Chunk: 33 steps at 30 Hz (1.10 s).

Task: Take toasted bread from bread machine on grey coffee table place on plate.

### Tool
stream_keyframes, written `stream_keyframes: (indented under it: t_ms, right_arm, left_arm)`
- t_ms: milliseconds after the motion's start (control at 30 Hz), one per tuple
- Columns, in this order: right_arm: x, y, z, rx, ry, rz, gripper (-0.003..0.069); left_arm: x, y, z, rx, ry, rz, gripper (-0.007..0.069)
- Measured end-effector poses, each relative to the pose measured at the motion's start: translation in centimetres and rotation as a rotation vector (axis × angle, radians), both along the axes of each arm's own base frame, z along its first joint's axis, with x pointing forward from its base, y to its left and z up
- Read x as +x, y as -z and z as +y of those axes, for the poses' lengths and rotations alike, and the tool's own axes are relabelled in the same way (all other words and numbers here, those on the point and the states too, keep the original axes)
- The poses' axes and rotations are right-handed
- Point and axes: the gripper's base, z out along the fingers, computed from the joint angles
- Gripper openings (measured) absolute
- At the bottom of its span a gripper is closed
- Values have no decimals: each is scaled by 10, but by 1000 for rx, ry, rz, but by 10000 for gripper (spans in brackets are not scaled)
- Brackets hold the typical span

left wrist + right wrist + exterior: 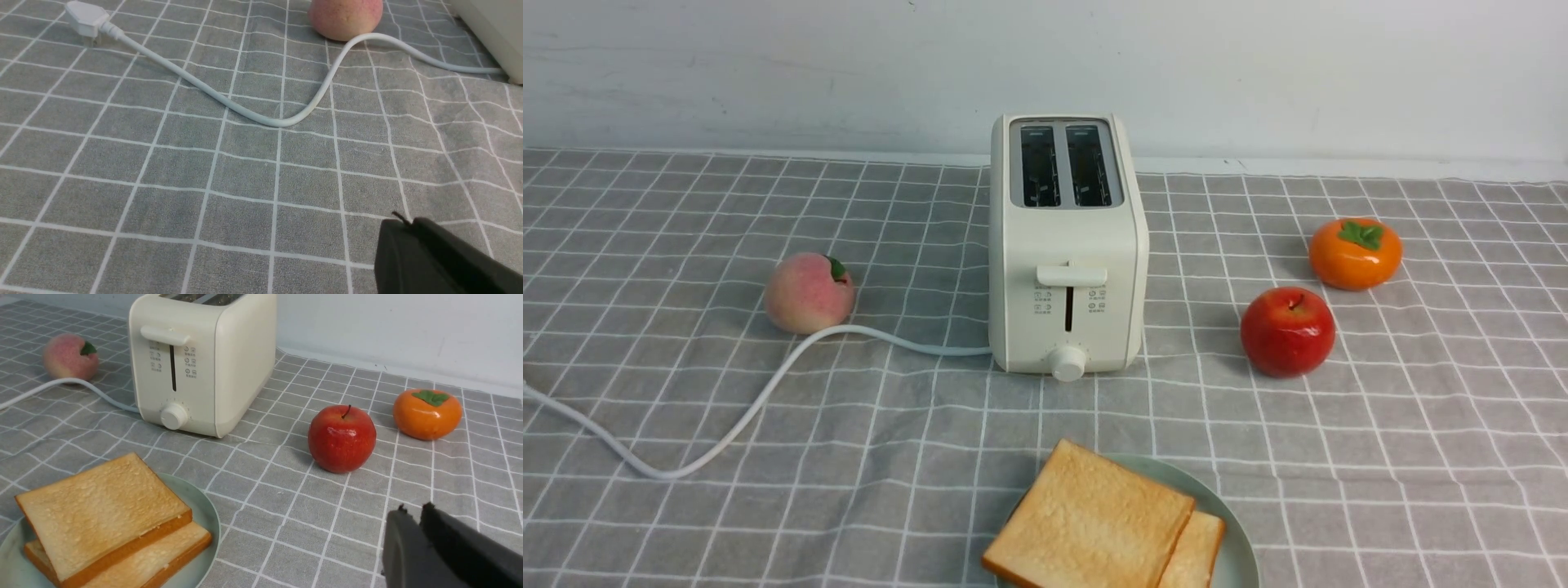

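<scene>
Right gripper (412,516) empty; toasted bread (1090,523) (golden, brown-crusted) stacked on plate (1241,551).

A plain, scuffed off-white painted wall (1258,65) rises behind the desk, evenly lit, with soft shadows.

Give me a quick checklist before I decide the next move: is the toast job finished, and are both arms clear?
1. Bread machine slots empty: ok, both slots look dark and bare in the front view.
2. Toasted bread on the plate: ok, two slices stacked, the upper overlapping the lower.
3. Stack stable: ok, the slices lie flat and settled on the plate.
4. Left gripper empty: ok, shut, above bare cloth, away from the white cord.
5. Right gripper clear of the toast: ok, nothing held, nearly closed, apart from the plate and the red apple.
6. Lever up: ok, at the top of its slot.
</scene>
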Motion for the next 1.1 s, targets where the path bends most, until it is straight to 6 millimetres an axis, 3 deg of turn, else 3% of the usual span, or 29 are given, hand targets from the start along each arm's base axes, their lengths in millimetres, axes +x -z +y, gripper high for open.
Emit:
stream_keyframes:
  t_ms: [200,367,767,1100]
  right_arm:
    - [-12,-6,-9,30,60,-109,76]
    - [-12,1,-9,55,90,-86,83]
    - [-5,66,-11,38,264,147,100]
    - [-5,67,-11,60,288,166,113]
  left_arm:
    - [0,0,0,0,0,-2,18]
    - [0,0,0,0,0,-2,21]
    - [0,0,0,0,0,-2,37]
    - [0,0,0,0,0,-1,39]
